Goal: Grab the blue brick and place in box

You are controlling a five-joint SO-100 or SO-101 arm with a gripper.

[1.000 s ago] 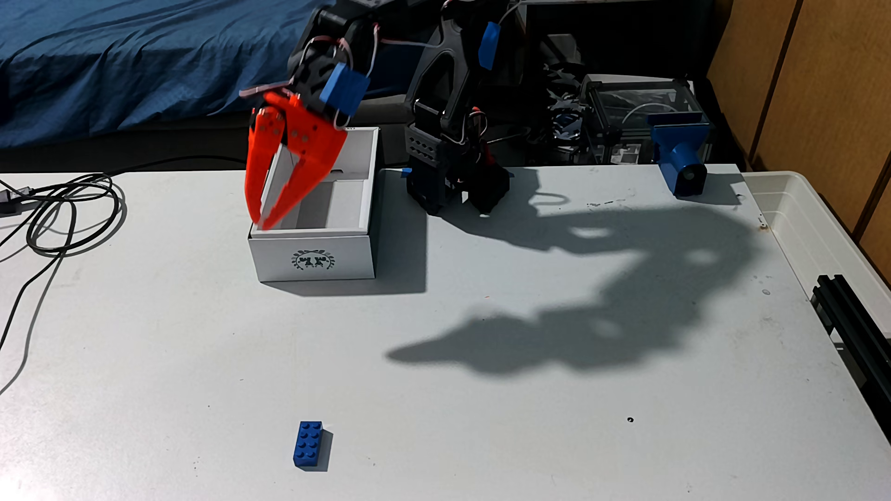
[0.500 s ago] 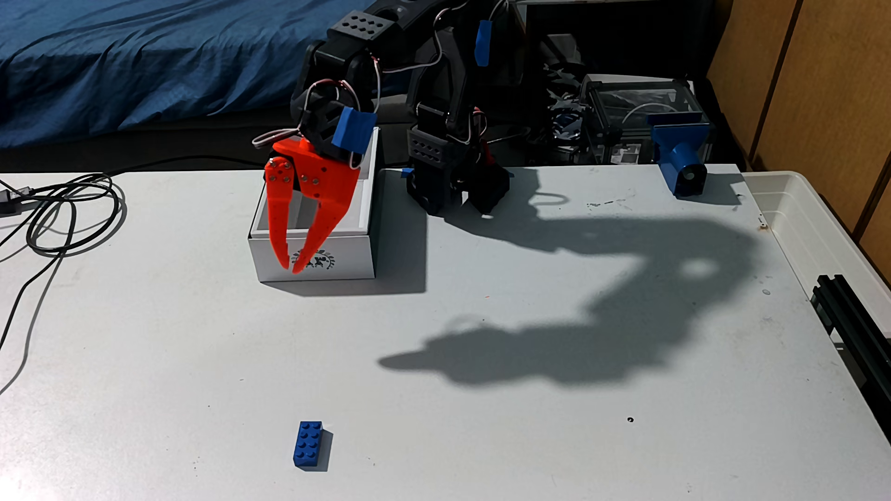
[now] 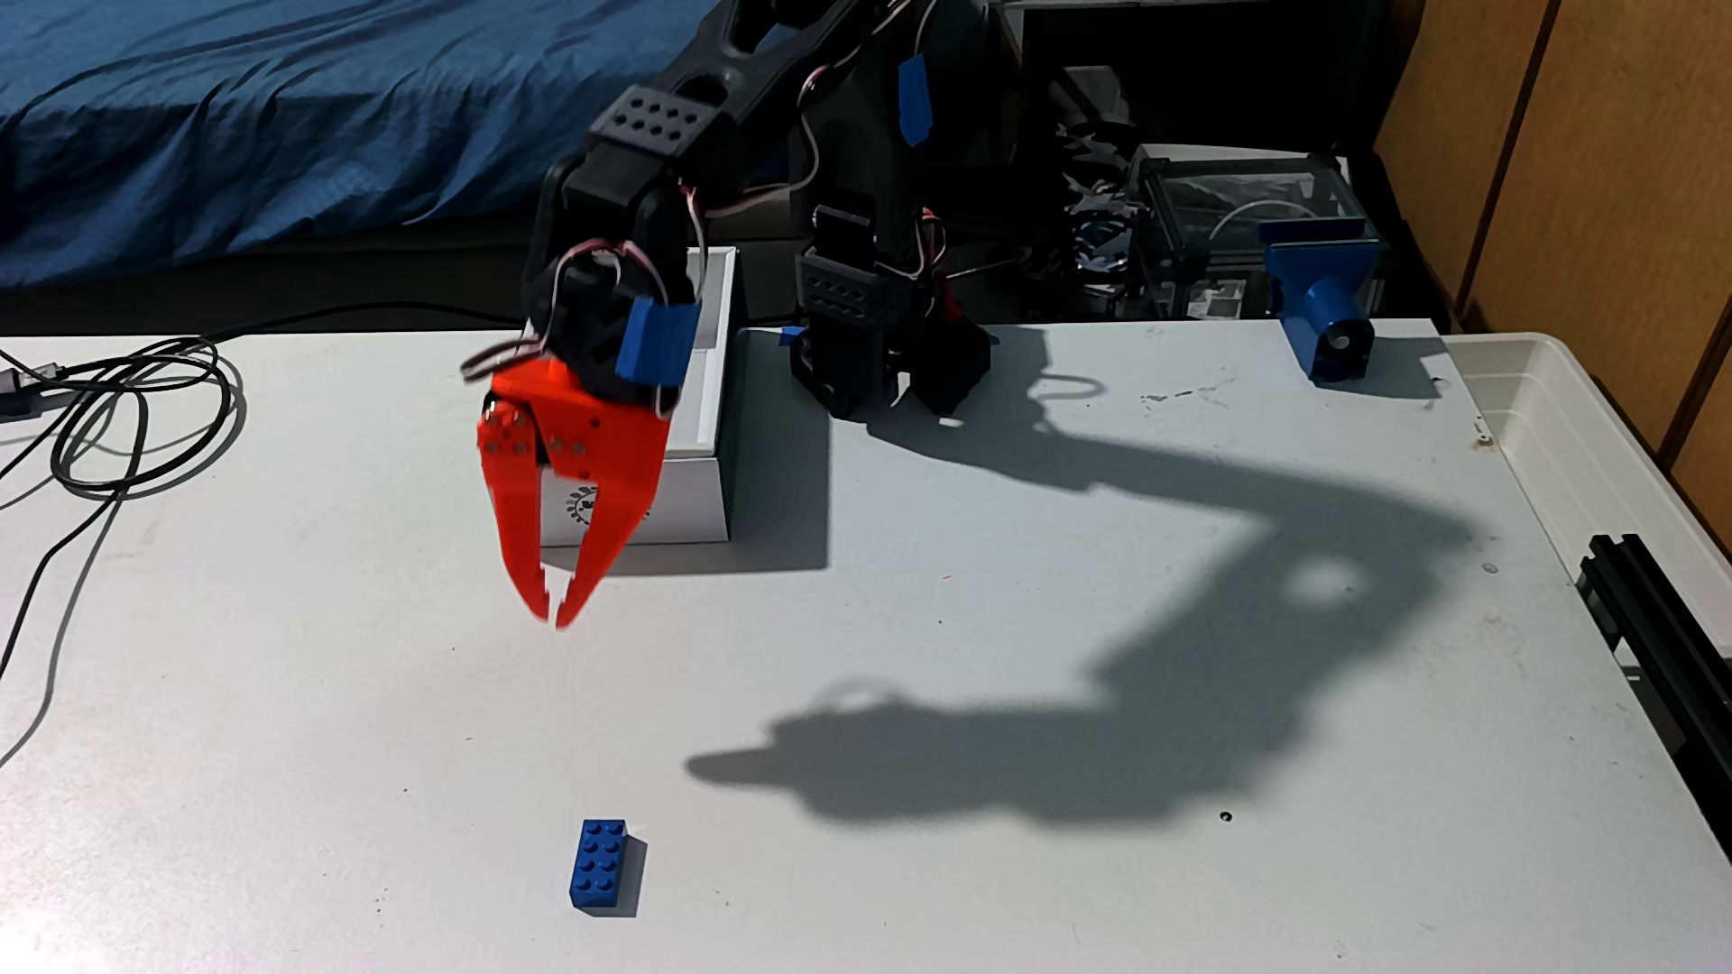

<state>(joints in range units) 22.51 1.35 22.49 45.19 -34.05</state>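
Blue brick (image 3: 598,864): glossy moulded plastic, eight round studs in two rows of four, studs up. It lies flat on the matte white table (image 3: 937,656) at about 7 o'clock in the fixed view, well apart from everything else. Its long axis runs roughly 12 to 6 o'clock, tipped slightly toward 1.

Box (image 3: 698,487): white cardboard, rectangular, open at the top, sitting at about 12 o'clock from the brick. The black wreath emblem on its near short side is partly covered by the gripper, as is the left part of the box.

Gripper (image 3: 551,618): orange printed plastic, two tapering pointed fingers, tips aimed down toward 6 o'clock. The tips are nearly together, with only a thin sliver of gap between them, and nothing is held. It hangs above the table in front of the box, at 12 o'clock from the brick and clear of it. Its outline is slightly blurred.

Arm (image 3: 656,131): black, with a blue tape band; its upper links are cut off at the top edge. It casts a hard shadow at 3 o'clock across the table.
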